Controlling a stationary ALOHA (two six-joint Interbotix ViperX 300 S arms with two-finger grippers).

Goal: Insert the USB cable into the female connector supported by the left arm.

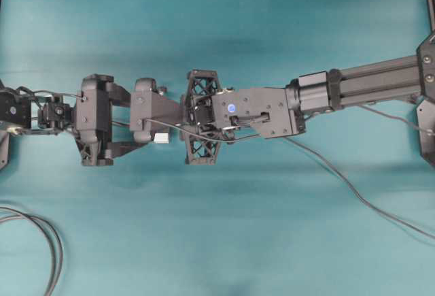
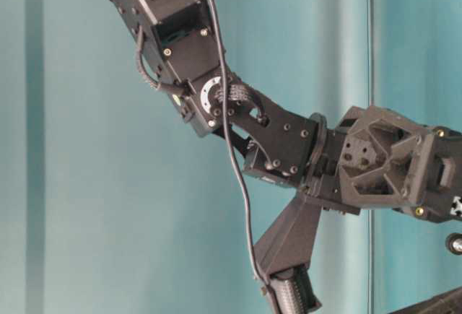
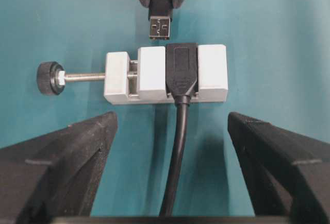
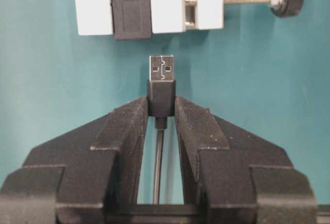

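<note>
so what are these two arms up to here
The right claw is pinching a USB cable by its black collar, with the silver plug pointing towards the socket in a small white block lying on the teal table. The plug is off to one side of the socket and not in yet; a small gap remains. The left claw is wide open on either side of the block's own cable, not gripping the block.

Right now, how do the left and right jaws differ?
The left gripper stands wide open and holds nothing, while the right gripper is shut on the black collar of the USB cable. The left one straddles the black female connector's cable without touching it; the right one keeps the plug just short of that connector's socket. Both are black with ribbed pads, facing each other.
</note>
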